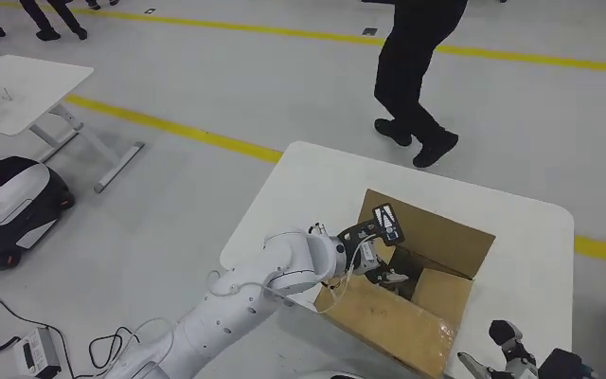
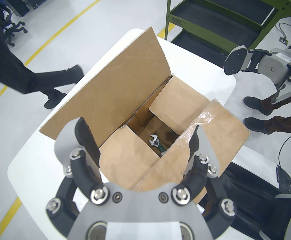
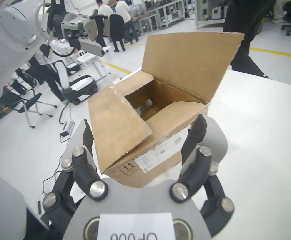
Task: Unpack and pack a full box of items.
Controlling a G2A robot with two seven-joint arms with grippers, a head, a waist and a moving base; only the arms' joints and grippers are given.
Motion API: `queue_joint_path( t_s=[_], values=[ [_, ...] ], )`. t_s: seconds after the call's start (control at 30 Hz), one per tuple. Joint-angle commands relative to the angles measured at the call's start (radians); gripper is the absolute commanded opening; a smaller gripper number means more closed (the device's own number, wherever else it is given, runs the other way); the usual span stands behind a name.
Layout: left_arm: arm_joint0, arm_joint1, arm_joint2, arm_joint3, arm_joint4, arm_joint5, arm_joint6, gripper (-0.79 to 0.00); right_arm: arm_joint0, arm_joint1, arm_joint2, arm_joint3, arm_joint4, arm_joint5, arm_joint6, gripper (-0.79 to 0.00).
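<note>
An open cardboard box stands on the white table, its far flap upright and its near flaps folded partly inward. My left gripper hangs above the box opening, open and holding nothing. In the left wrist view, the left gripper looks down on a green-handled wrench lying on the bottom of the box. My right gripper is open and holds nothing, off the table's near right corner, facing the labelled side of the box. A small bottle-like item lies inside.
Bare tabletop lies to the right of the box. A green shelf rack stands beyond the table. Another white table and floor cables are off to the left.
</note>
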Motion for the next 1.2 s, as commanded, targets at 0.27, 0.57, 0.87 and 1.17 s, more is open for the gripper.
queue_joint_path(
  t_s=[0.27, 0.57, 0.87, 1.17],
  values=[
    [0.0, 0.0, 0.0, 0.0, 0.0, 0.0, 0.0, 0.0, 0.129, 0.04, -0.077, 0.075, 0.508, 0.098, 0.419, 0.0],
    [0.0, 0.0, 0.0, 0.0, 0.0, 0.0, 0.0, 0.0, 0.216, 0.075, -0.074, 0.079, 0.738, 0.264, 0.695, 0.0],
    [0.0, 0.0, 0.0, 0.0, 0.0, 0.0, 0.0, 0.0, 0.25, 0.095, -0.092, 0.101, 0.782, 0.306, 0.8, 0.0],
    [0.0, 0.0, 0.0, 0.0, 0.0, 0.0, 0.0, 0.0, 0.269, 0.106, -0.124, 0.136, 0.799, 0.314, 0.803, 0.0]
  ],
)
